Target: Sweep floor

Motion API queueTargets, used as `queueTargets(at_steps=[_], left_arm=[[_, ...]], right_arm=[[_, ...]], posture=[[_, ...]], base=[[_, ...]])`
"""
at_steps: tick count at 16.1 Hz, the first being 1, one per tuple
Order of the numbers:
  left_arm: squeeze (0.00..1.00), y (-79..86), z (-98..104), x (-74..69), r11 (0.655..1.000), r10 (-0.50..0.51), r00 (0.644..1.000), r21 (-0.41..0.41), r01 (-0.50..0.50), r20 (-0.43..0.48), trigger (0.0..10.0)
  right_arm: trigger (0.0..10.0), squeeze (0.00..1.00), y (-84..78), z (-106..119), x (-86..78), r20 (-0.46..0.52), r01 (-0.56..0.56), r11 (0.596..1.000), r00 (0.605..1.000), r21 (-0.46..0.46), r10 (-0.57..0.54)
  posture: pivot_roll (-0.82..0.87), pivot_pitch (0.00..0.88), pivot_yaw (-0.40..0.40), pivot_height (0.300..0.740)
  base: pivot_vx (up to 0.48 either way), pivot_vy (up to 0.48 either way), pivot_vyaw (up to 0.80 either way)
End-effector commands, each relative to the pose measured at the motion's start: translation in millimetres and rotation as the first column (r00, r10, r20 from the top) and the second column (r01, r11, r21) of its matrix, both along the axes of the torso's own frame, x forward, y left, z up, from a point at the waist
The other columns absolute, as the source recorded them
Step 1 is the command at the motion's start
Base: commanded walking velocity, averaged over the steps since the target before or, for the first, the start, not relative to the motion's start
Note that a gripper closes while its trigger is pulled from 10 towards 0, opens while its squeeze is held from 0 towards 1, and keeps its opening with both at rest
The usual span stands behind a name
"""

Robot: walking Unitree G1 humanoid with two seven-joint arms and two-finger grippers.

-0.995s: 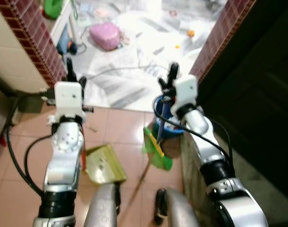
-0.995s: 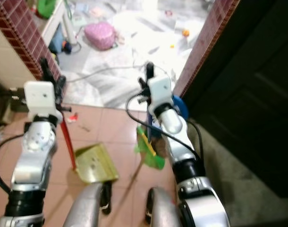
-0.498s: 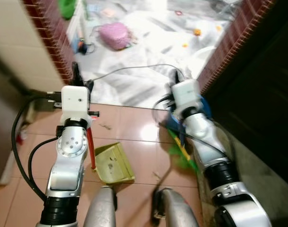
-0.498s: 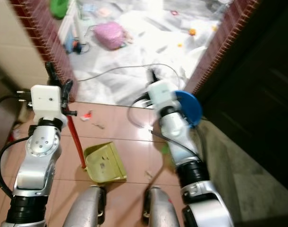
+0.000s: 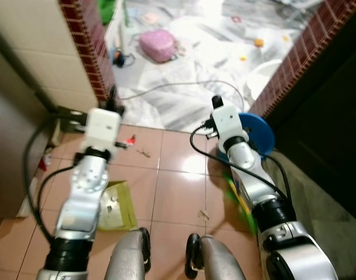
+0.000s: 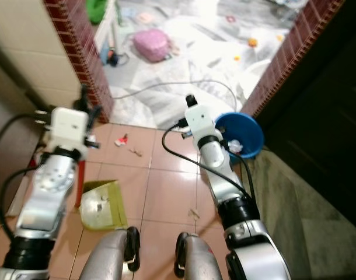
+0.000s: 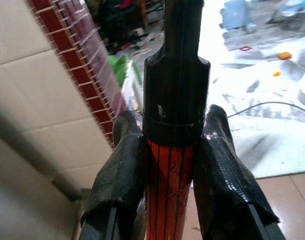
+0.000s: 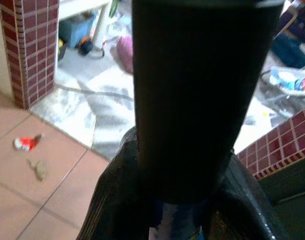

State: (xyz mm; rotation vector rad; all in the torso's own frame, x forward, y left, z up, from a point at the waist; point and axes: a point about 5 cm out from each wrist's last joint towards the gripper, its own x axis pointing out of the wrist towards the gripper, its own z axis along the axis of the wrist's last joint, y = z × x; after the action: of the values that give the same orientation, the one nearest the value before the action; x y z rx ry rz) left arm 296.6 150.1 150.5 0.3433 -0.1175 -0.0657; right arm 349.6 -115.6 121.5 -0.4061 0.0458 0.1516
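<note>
A yellow-green dustpan (image 6: 100, 205) is seen lying on the pink tiled floor (image 6: 166, 192), just in front of the robot's feet on its left side. Its red handle (image 7: 168, 195) is clamped tight between the two black fingers (image 7: 123, 175) of the left gripper (image 7: 168, 165), which is held up above the dustpan, near the red brick doorpost (image 6: 79, 52).

Over on the other side, the right gripper (image 8: 185, 200) is closed around a dark, thick handle (image 8: 192, 95), with a bit of blue showing just below the grip. A green broom head (image 5: 243, 205) can be made out low behind the right arm, pretty blurred, so not much more can be said about it.

A blue bucket (image 6: 241, 135) with some white stuff inside is parked just beyond the right arm, by the other brick post. Between the dustpan and the doorway, a small red scrap (image 6: 122, 140) and some brownish bits (image 6: 134, 152) are left on the tiles. More debris (image 6: 194, 213) is spotted closer to the feet.
</note>
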Motion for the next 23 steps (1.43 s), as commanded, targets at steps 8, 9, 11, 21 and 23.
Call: queueTargets(at_steps=[8, 9, 11, 21, 23], left_arm=[[0.00, -40.7, 14, 21.2, 0.998, 0.025, 0.971, -0.057, -0.012, 0.239, 10.0], [0.00, -46.0, 28, 25.1, 0.998, 0.023, 0.955, -0.068, -0.003, 0.296, 10.0], [0.00, -48.4, 32, 26.9, 0.997, 0.008, 0.951, -0.070, 0.014, 0.311, 10.0], [0.00, -85.0, -21, 16.5, 0.943, -0.292, 0.954, -0.148, 0.299, 0.062, 10.0], [0.00, -87.9, -24, 16.3, 0.937, -0.308, 0.950, -0.157, 0.312, 0.050, 10.0]], right_arm=[[10.0, 0.00, -6.3, -7, 4.8, -0.149, 0.137, 0.977, 0.982, 0.161, -0.113], [10.0, 0.00, -6.4, -6, 4.7, -0.149, 0.139, 0.977, 0.982, 0.164, -0.115], [10.0, 0.00, -7.2, -7, 4.3, -0.155, 0.144, 0.975, 0.981, 0.168, -0.118], [10.0, 0.00, -8.4, -11, 5.4, -0.223, 0.238, 0.931, 0.958, 0.276, -0.179], [10.0, 0.00, -8.9, -11, 5.9, -0.237, 0.259, 0.915, 0.953, 0.310, -0.189]], posture=[[0.00, 0.170, -0.049, 0.740], [-0.01, 0.170, -0.048, 0.740], [-0.01, 0.170, -0.047, 0.740], [-0.01, 0.171, -0.053, 0.740], [-0.01, 0.171, -0.057, 0.740]], base=[[0.000, 0.000, 0.00], [0.000, 0.000, 0.00], [0.000, 0.000, 0.00], [0.000, 0.000, 0.00], [0.000, 0.000, 0.00]])
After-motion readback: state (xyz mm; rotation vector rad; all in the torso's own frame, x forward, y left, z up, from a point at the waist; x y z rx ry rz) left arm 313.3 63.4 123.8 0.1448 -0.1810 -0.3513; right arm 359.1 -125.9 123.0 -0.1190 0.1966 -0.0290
